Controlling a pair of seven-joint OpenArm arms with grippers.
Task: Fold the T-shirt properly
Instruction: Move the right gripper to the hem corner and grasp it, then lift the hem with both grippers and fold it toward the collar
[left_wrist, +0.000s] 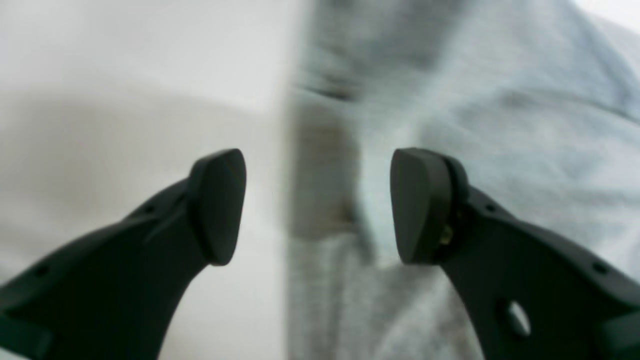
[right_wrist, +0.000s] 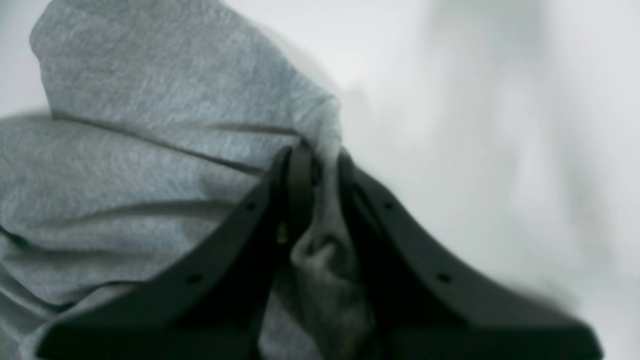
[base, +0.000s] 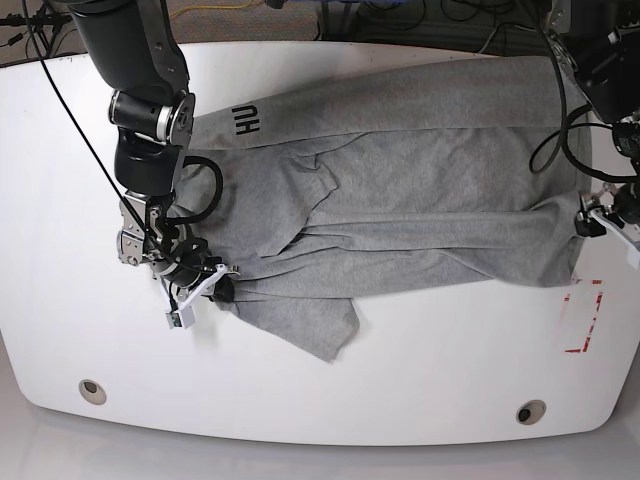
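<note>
The grey T-shirt (base: 400, 190) lies rumpled across the white table (base: 80, 200), with black lettering (base: 246, 120) near its far left corner. At the shirt's left near edge my right gripper (base: 222, 285) is shut on a bunched fold of the cloth; the right wrist view shows the fabric (right_wrist: 150, 165) pinched between the closed fingers of the right gripper (right_wrist: 317, 165). My left gripper (left_wrist: 317, 205) is open, its pads (left_wrist: 220, 205) wide apart over the shirt's edge (left_wrist: 500, 125), with nothing between them. In the base view the left gripper (base: 590, 214) sits at the shirt's right end.
Red markings (base: 585, 315) lie on the table just past the shirt's right end. Two round holes (base: 92, 390) (base: 530, 411) sit near the front edge. Cables (base: 560, 140) hang by the left arm and run along the back.
</note>
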